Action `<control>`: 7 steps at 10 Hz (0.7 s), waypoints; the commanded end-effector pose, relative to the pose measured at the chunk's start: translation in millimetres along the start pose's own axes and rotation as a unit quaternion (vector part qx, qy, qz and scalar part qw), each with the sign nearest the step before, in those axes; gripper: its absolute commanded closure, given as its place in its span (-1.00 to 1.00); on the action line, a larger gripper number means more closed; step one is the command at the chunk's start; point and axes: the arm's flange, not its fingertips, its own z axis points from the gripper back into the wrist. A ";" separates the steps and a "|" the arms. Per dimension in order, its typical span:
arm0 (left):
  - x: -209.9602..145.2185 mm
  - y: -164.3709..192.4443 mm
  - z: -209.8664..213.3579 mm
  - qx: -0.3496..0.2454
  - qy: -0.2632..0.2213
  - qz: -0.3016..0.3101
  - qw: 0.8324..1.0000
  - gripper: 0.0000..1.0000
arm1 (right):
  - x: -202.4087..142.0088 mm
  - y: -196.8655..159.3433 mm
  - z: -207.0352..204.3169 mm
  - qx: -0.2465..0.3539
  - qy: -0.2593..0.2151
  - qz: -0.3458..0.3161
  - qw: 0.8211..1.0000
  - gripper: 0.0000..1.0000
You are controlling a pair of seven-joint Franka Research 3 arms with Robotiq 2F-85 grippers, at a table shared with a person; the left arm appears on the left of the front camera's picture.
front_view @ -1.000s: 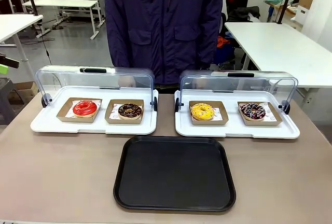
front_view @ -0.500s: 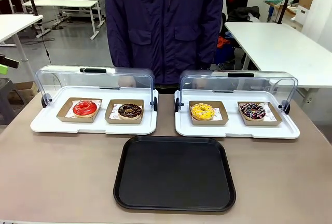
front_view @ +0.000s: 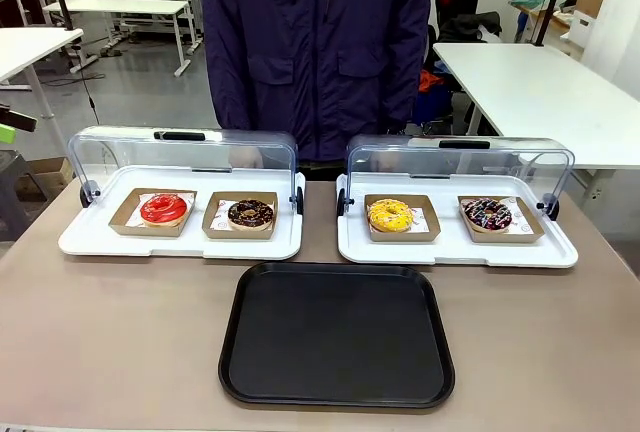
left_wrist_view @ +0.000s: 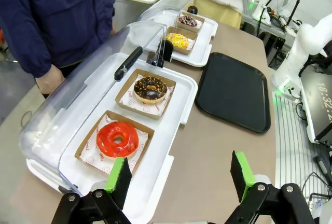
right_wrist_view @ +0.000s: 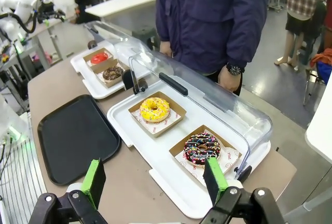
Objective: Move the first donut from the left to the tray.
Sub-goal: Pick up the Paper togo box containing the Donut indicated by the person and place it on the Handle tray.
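Nothing has been moved so far. The red donut [front_view: 163,209] sits in its cardboard holder [front_view: 125,220] at the left end of the left display case [front_view: 90,242], beside the chocolate donut [front_view: 250,214]. The black tray [front_view: 336,337] lies bare on the desk [front_view: 120,352]. The left hand [left_wrist_view: 180,169] hovers near that case, released and empty (the right hand [right_wrist_view: 154,176] likewise). Reaching, gripping and carrying all remain.

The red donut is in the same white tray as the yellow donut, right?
No. The front view shows the red donut sharing its white tray with the chocolate donut, not the yellow donut.
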 end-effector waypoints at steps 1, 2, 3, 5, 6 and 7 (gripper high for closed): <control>2.4 -2.6 0.5 -0.001 -0.001 -0.003 1.000 -1.00 | 2.6 -3.6 -0.2 0.002 -0.016 0.014 1.000 -1.00; 2.4 -2.6 0.5 -0.001 -0.001 -0.003 1.000 -1.00 | 2.6 -3.6 -0.2 0.002 -0.016 0.014 1.000 -1.00; 2.4 -2.6 0.5 -0.001 -0.001 -0.003 1.000 -1.00 | 2.6 -3.6 -0.2 0.002 -0.016 0.014 1.000 -1.00; 2.4 -2.6 0.5 -0.001 -0.001 -0.003 1.000 -1.00 | 2.6 -3.6 -0.2 0.002 -0.016 0.014 1.000 -1.00; 2.4 -2.6 0.5 -0.001 -0.001 -0.003 1.000 -1.00 | 2.6 -3.6 -0.2 0.002 -0.016 0.014 1.000 -1.00; 2.4 -2.6 0.5 -0.001 -0.001 -0.003 1.000 -1.00 | 2.6 -3.6 -0.2 0.002 -0.016 0.014 1.000 -1.00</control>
